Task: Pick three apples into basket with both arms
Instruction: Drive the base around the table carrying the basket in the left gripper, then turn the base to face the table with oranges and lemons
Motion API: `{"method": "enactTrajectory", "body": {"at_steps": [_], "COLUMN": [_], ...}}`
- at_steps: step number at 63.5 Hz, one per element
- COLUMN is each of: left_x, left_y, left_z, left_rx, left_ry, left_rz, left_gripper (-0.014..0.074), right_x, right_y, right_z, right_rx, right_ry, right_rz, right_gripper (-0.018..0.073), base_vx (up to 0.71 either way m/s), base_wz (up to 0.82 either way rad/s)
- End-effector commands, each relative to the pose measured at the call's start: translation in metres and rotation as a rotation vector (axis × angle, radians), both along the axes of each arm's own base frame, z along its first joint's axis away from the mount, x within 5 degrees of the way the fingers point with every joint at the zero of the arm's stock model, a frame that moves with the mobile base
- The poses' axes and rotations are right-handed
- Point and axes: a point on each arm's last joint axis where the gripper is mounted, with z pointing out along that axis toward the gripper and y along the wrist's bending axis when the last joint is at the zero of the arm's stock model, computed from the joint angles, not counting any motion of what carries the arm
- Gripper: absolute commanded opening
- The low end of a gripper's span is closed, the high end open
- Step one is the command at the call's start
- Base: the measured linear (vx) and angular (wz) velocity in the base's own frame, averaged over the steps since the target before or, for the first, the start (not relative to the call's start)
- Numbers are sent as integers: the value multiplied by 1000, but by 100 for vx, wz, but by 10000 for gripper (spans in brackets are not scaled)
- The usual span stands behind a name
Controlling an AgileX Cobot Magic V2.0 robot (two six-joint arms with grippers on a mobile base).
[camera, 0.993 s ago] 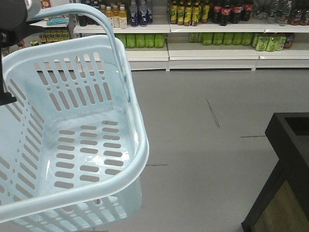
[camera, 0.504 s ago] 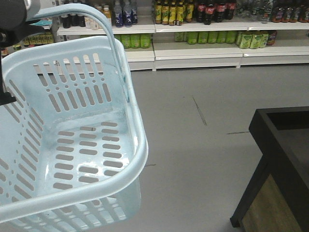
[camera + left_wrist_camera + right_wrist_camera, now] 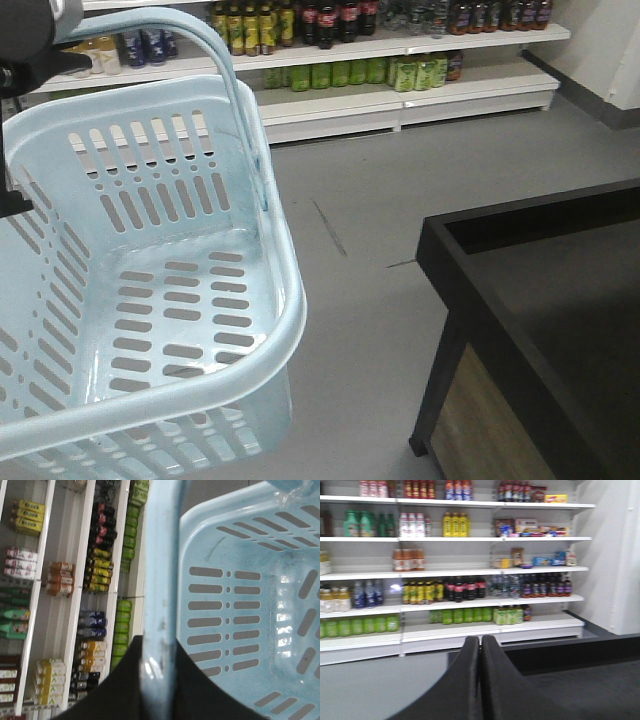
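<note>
Basket (image 3: 292, 300), near left and without apples, hangs by its hoop handle (image 3: 159, 580), which is clamped in the left gripper (image 3: 157, 680). It looks to be light, stiff, smooth plastic, liable to swing. Right gripper (image 3: 480, 652) is closed on nothing.

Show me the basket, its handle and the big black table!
basket (image 3: 160, 395), front view, on its near rim.
handle (image 3: 162, 555), left wrist view, on the middle of the pale blue bar.
black table (image 3: 560, 310), front view, on its bare dark top.
</note>
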Motion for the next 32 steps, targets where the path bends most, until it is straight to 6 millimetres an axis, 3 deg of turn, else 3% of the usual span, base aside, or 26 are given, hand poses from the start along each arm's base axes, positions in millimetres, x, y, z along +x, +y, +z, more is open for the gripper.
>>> {"method": "enactTrajectory", "body": {"at_steps": [1,22,32], "left_x": [-6,-6,-3], "left_y": [6,5,4], "left_z": [22,21,20], "left_rx": [-68,-71,-55], "left_ry": [-115,-115,-118], "left_rz": [-17,-21,-14], "left_gripper": [-6,-6,-6], "right_x": [-1,-1,-1], "right_y": [0,0,0], "right_z": [3,3,3], "right_rx": [-2,-2,-2], "right_ry": [-79,-79,-79], "right_rz": [0,0,0], "right_gripper": [-8,-8,-8], "base_vx": [10,11,7], "base_wz": [-52,-48,-24]}}
